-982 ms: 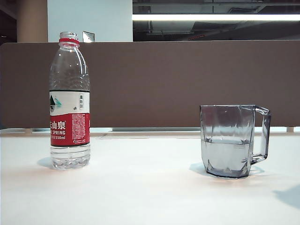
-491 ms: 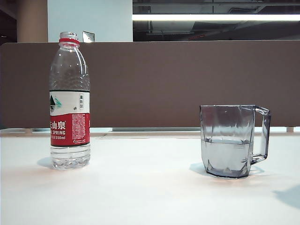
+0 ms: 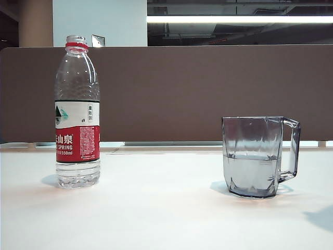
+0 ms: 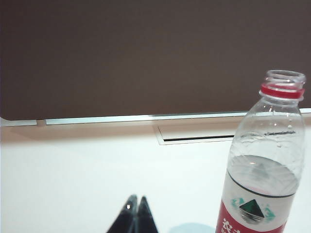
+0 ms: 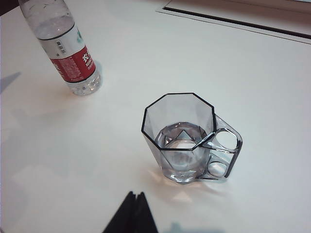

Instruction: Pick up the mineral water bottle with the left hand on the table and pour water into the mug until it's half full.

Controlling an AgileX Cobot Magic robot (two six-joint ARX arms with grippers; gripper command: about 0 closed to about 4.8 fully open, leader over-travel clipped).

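Note:
The mineral water bottle [image 3: 77,117] stands upright and uncapped on the left of the white table [image 3: 156,208], with a red neck ring and a white-and-red label. The mug [image 3: 257,156], clear grey and faceted, stands on the right with water up to about its middle; its handle points right. My left gripper [image 4: 136,198] is shut with nothing in it, hanging near the table apart from the bottle [image 4: 265,165]. My right gripper [image 5: 135,194] is shut and empty too, above the table just short of the mug [image 5: 184,138]. Neither gripper shows in the exterior view.
A brown partition [image 3: 197,94] runs along the table's far edge. A narrow dark slot [image 4: 199,138] lies in the tabletop near that edge. A faint shadow [image 3: 320,216] falls on the table's front right corner.

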